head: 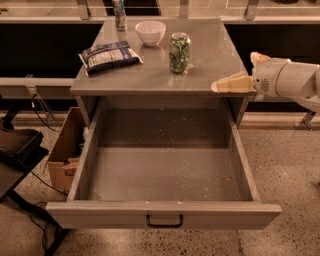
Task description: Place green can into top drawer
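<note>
The green can (179, 52) stands upright on the grey counter (210, 55), right of centre. The top drawer (162, 214) below the counter is pulled fully open, and nothing lies on its speckled floor. Its dark handle (164, 220) is centred on the front panel. My gripper (234, 72) comes in from the right at the counter's front right corner. Its cream fingers (231, 84) point left, it is open and empty. It is to the right of the can and a little nearer, well apart from it.
A white bowl (150, 32), a dark snack bag (109, 55) and a slim blue-white can (119, 14) share the counter behind and to the left. A cardboard box (65, 155) and a dark stand (15, 150) sit on the floor to the left.
</note>
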`<state>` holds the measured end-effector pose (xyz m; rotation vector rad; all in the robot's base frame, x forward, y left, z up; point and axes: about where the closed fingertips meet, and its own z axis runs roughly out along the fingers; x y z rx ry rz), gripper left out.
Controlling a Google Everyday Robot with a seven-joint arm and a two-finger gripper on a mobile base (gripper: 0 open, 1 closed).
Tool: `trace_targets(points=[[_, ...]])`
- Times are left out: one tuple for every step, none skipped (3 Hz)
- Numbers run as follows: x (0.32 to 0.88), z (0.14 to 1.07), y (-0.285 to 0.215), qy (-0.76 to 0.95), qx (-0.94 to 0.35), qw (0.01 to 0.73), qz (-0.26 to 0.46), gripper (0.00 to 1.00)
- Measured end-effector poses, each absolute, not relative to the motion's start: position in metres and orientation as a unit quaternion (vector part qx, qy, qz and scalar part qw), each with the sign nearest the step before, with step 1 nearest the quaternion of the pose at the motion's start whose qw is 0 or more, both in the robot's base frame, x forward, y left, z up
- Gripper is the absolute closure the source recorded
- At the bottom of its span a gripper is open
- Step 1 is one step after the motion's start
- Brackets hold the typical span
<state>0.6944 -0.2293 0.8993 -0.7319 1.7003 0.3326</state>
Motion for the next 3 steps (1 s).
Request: trace_targets(points=[[0.723, 0.898, -0.223, 0.716, -0.305, 0.608, 0.156, 0.00], [0.773, 0.898, -0.209, 0.700, -0.289, 0.628, 0.179, 0.00], [0.810, 0.904, -0.194, 0.687, -0.284, 0.640, 0.195, 0.00]])
